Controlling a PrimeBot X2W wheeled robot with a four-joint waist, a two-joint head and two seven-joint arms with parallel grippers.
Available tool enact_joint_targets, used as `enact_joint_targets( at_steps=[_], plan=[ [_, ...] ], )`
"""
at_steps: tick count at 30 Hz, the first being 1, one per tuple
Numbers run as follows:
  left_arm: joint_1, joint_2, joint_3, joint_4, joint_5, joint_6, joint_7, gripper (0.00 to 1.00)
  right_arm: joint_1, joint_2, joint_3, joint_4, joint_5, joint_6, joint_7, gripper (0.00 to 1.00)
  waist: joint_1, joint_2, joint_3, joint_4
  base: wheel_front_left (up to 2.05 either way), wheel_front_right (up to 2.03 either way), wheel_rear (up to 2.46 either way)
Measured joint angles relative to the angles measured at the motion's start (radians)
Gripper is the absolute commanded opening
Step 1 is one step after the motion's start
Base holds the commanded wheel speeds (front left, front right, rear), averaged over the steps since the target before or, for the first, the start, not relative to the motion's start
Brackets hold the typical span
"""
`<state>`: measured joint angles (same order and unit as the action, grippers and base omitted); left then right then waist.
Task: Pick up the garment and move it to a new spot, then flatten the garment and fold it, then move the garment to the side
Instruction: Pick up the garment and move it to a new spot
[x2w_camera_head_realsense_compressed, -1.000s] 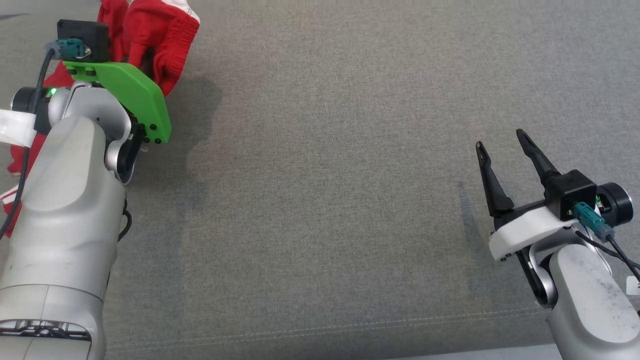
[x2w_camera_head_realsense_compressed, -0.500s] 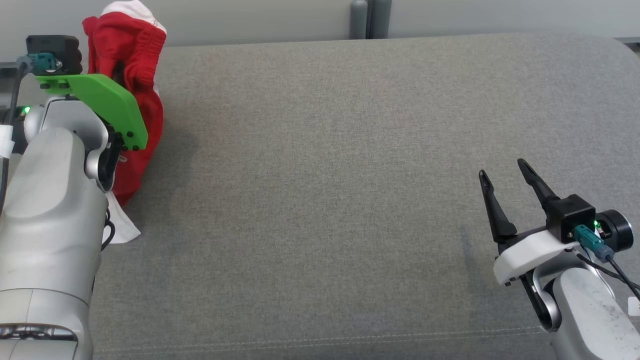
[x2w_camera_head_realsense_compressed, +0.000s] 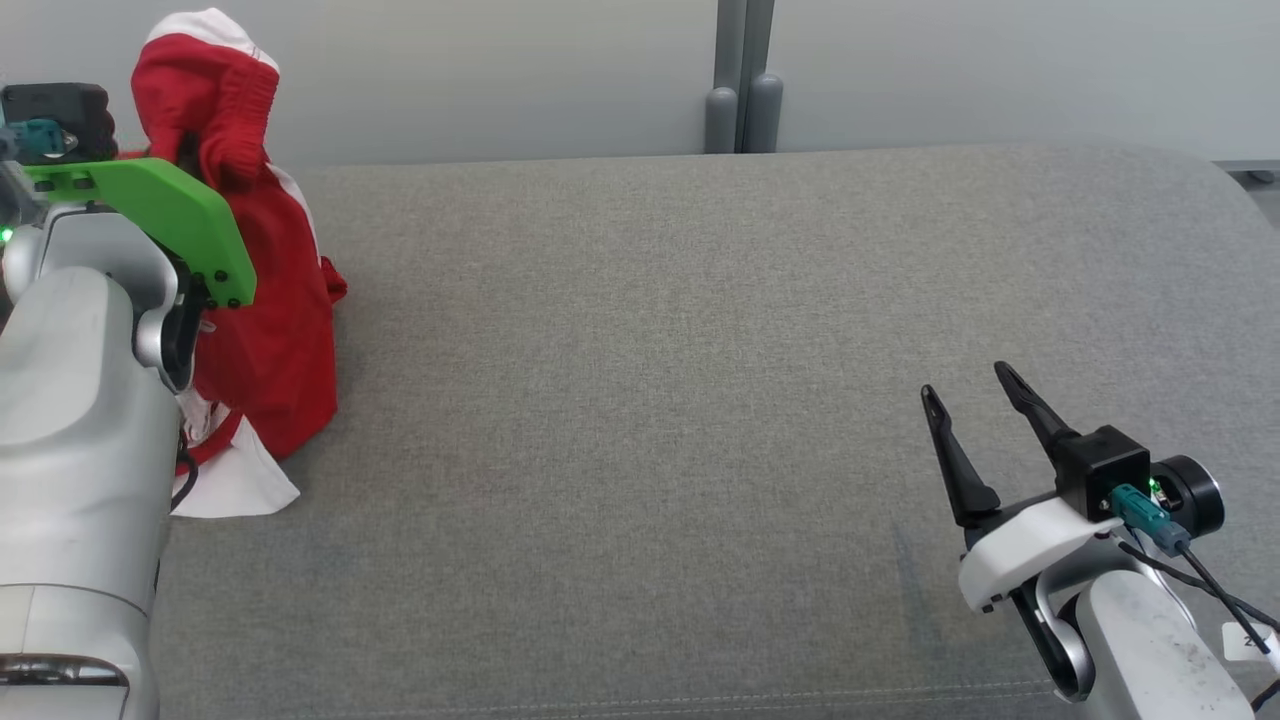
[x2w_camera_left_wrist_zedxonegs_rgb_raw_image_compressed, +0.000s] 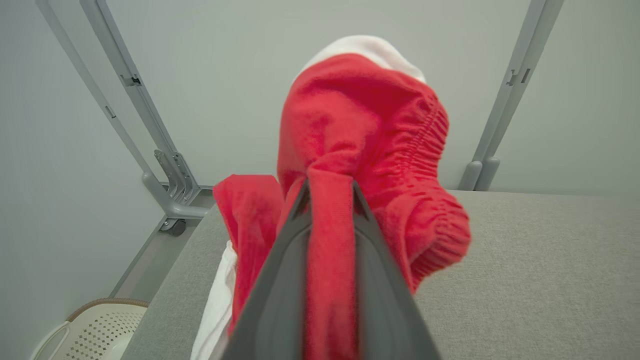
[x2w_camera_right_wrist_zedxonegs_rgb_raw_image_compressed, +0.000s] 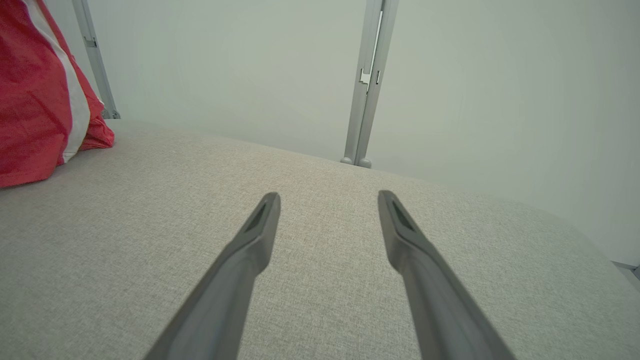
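Observation:
The garment (x2w_camera_head_realsense_compressed: 265, 310) is red knit with white parts and hangs at the far left of the head view, its lower end resting on the grey cushion (x2w_camera_head_realsense_compressed: 700, 400). My left gripper (x2w_camera_left_wrist_zedxonegs_rgb_raw_image_compressed: 328, 187) is shut on a fold of the garment (x2w_camera_left_wrist_zedxonegs_rgb_raw_image_compressed: 360, 135), which bunches over the fingertips. In the head view the fingers are hidden behind the cloth and the green wrist plate. At the lower right, my right gripper (x2w_camera_head_realsense_compressed: 966, 386) hovers open over bare cushion, nothing between its fingers (x2w_camera_right_wrist_zedxonegs_rgb_raw_image_compressed: 257, 235). The garment (x2w_camera_right_wrist_zedxonegs_rgb_raw_image_compressed: 35, 95) shows at the right wrist view's left edge.
A pale wall with grey metal posts (x2w_camera_head_realsense_compressed: 740, 90) stands behind the cushion. A perforated cream basket (x2w_camera_left_wrist_zedxonegs_rgb_raw_image_compressed: 90, 327) sits on the floor beyond the cushion's left end. The cushion's rounded corner (x2w_camera_head_realsense_compressed: 1215, 175) is at the far right.
The head camera has tilted up, bringing the wall into view. My left gripper has lifted the garment, so it now hangs lengthwise. The right gripper keeps its open pose.

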<state>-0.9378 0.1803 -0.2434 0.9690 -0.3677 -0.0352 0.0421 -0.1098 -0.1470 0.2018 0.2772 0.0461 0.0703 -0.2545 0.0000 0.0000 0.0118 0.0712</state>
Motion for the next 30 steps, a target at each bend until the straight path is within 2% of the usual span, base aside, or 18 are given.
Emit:
enact_joint_targets(
  at_steps=[8,16,22,30],
  plan=[
    [0.016,-0.061,-0.034,0.0,0.0,-0.027,0.016,0.0,0.0,0.025,0.022,-0.001,0.0,0.009,0.0,1.0,0.0,0.0,-0.015,-0.05,0.0,0.0,0.0],
    [0.041,-0.139,-0.079,0.009,-0.007,-0.045,0.029,0.0,-0.002,0.036,0.027,-0.005,0.0,0.01,0.0,1.0,0.0,0.0,-0.014,-0.135,0.0,0.0,0.0],
    [0.06,-0.162,-0.121,0.016,-0.006,-0.058,0.04,0.0,-0.001,0.037,0.016,-0.011,0.0,0.008,0.0,1.0,0.0,0.0,-0.01,-0.199,0.0,0.0,0.0],
    [0.102,-0.166,-0.182,0.012,-0.022,-0.069,0.055,0.0,-0.001,0.04,0.009,-0.023,0.0,0.006,0.0,1.0,0.0,0.0001,0.006,-0.309,0.0,0.0,0.0]
  ],
)
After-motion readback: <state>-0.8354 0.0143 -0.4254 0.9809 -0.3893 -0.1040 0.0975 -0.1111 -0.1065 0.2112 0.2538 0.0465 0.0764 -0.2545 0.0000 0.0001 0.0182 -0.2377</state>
